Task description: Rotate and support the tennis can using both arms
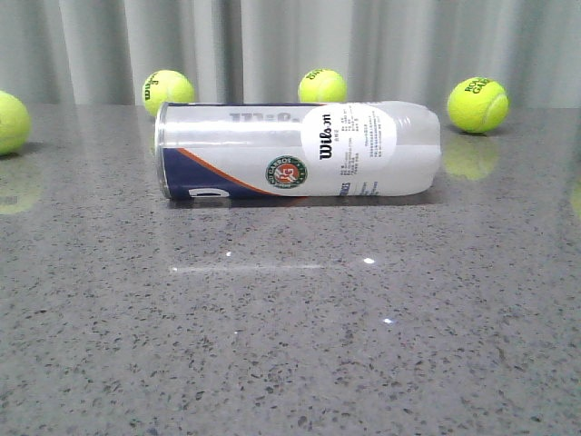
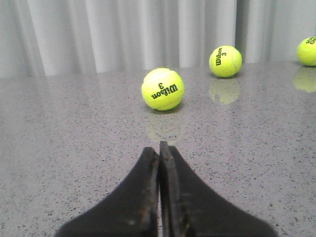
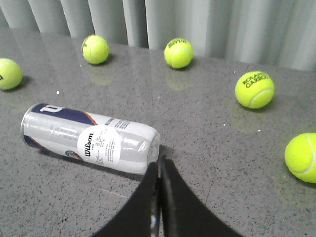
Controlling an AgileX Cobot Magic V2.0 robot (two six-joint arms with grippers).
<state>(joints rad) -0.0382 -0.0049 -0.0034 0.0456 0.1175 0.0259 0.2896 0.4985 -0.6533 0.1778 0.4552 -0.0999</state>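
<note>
Overhead-free setting: a speckled grey stone worktop (image 1: pixel 290 345) is seen, glossy enough that ball reflections are shown on it.
Backdrop: pale grey pleated curtains (image 1: pixel 363 45) are hung along the far edge.
Tennis balls: several yellow-green balls (image 1: pixel 477 104) are scattered near the curtain and at the left edge.
Tennis can (image 1: pixel 300 150): it is laid on its side across the worktop, silver rim to the left, rounded white end to the right, label turned to the front camera.
Left fingers (image 2: pixel 160 148): they are pressed together with nothing between them; a Wilson ball (image 2: pixel 162 89) is seen beyond them, and the can is not shown in this view.
Right fingers (image 3: pixel 159 165): they are pressed together, empty, well above the height of the can; they are not touching it.
</note>
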